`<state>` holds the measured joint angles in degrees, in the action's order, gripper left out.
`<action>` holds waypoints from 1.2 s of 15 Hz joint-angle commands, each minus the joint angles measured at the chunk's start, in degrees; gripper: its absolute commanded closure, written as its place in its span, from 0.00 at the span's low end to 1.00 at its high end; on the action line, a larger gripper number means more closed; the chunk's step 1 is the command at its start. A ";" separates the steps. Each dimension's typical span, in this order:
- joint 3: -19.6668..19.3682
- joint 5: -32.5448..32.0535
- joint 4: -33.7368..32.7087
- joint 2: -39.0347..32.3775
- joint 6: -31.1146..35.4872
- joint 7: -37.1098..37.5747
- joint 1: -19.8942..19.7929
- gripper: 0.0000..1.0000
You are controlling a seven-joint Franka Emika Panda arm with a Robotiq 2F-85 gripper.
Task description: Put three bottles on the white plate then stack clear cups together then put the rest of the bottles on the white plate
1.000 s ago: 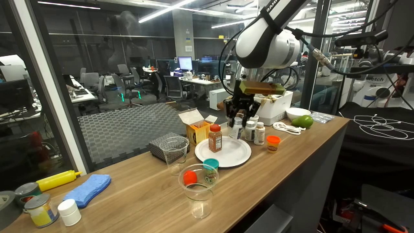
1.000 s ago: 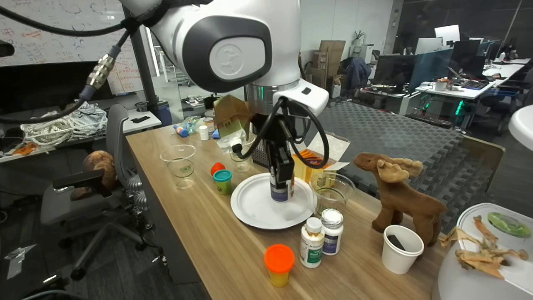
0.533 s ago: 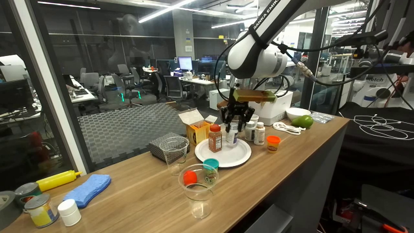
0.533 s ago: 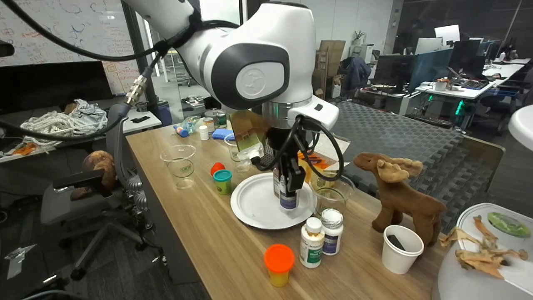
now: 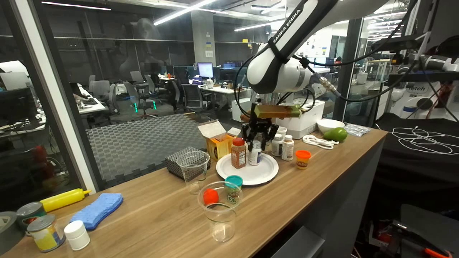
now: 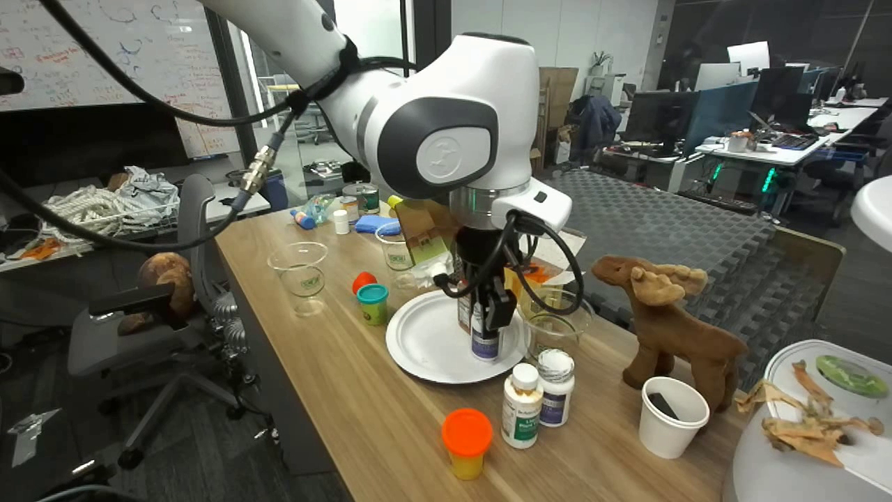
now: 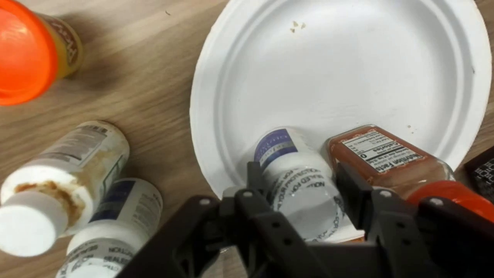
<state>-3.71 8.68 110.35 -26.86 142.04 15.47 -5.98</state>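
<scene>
1. A white purple-labelled bottle (image 5: pixel 255 157) is standing upright on the white plate (image 7: pixel 347 69), toward its rim.
2. The end effector (image 7: pixel 301 179) is holding that bottle: it is standing partly closed, its two fingers lying along opposite sides of the bottle's upper part.
3. A red-capped seasoning bottle (image 5: pixel 238 156) is standing just beside it on the same plate, showing a Nutrition Facts panel in the wrist view.
4. Just off the plate, a green-labelled bottle (image 6: pixel 522 416) and a second purple-labelled bottle (image 6: pixel 555 403) are standing close together on the desk (image 5: pixel 172 225).
5. Behind these two, in an exterior view, a clear cup (image 6: pixel 557 336) is standing beside the plate, its base being hidden.
6. Two more clear cups (image 5: pixel 222 223) are standing separately toward the plate's opposite side, well apart from that one.
7. An open orange box (image 5: pixel 219 147) is sitting near the plate, while a brown moose plush toy (image 6: pixel 679 338) is standing farther along, near a white paper cup (image 6: pixel 664 431).
8. Well apart from the plate, toward one end of the desk, a blue sponge (image 5: pixel 96 210) is lying near a yellow squeeze bottle (image 5: pixel 64 200).
</scene>
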 commanded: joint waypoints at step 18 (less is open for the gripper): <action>-2.09 -4.82 11.77 18.51 1.01 3.31 3.48 0.00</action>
<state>-4.53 6.13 116.85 -14.15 142.56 17.37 -3.25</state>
